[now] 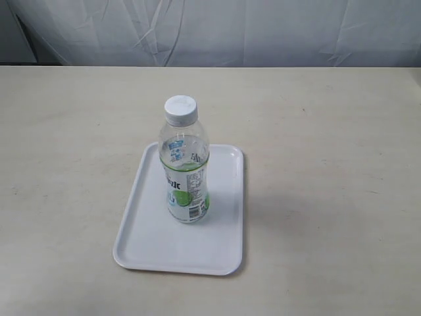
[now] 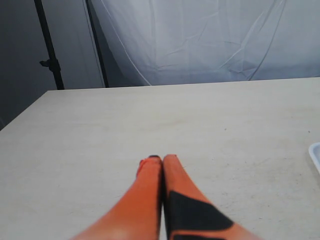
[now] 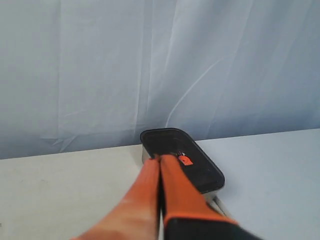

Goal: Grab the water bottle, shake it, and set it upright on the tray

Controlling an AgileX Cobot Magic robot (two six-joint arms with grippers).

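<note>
The water bottle (image 1: 185,164), clear with a white cap and a green lime label, stands upright on the white tray (image 1: 148,247) in the exterior view. Neither gripper shows in that view. In the left wrist view my left gripper (image 2: 162,158) is shut, its orange fingers pressed together with nothing between them, above bare table; a corner of the tray (image 2: 316,152) shows at the frame's edge. In the right wrist view my right gripper (image 3: 160,157) is also shut and empty, away from the bottle.
A black rectangular box (image 3: 182,157) sits at the table's edge just beyond the right fingertips. White cloth hangs behind the table (image 1: 329,197). A dark stand pole (image 2: 50,50) rises past the table corner in the left wrist view.
</note>
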